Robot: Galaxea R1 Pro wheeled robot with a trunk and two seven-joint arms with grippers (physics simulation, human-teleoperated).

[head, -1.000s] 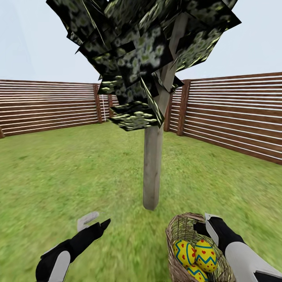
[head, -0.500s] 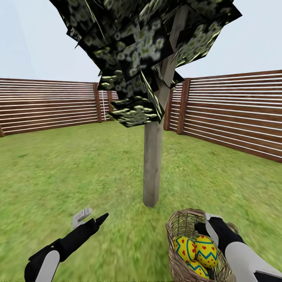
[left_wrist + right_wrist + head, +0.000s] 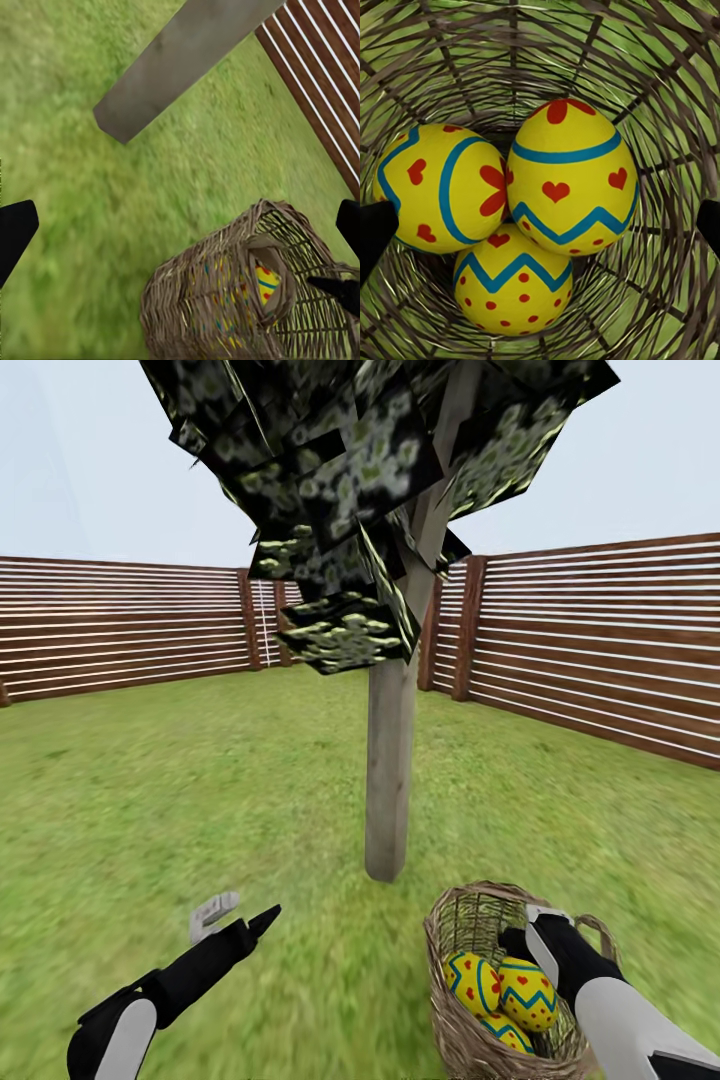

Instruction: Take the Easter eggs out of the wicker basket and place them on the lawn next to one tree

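Three yellow Easter eggs with blue bands and red marks lie together inside the wicker basket [image 3: 440, 935]: one with hearts [image 3: 570, 176], one with a ring band [image 3: 439, 187], one dotted [image 3: 514, 289]. The basket stands on the lawn [image 3: 150, 790] just in front and right of the tree [image 3: 388, 780]. My right gripper [image 3: 530, 932] hangs open over the basket's mouth, its fingers wide apart above the eggs [image 3: 527, 994], holding nothing. My left gripper [image 3: 238, 918] is open and empty above the grass, left of the basket [image 3: 202, 300].
A brown slat fence [image 3: 600, 650] rings the grass behind and to the right. The tree's dark leaf clumps [image 3: 350, 470] hang low above the trunk [image 3: 172, 60]. Open grass stretches left of the trunk and between the trunk and the basket.
The whole view has shifted slightly. My left arm has drawn back a little to the left. The right gripper stays over the basket and the eggs have not moved.
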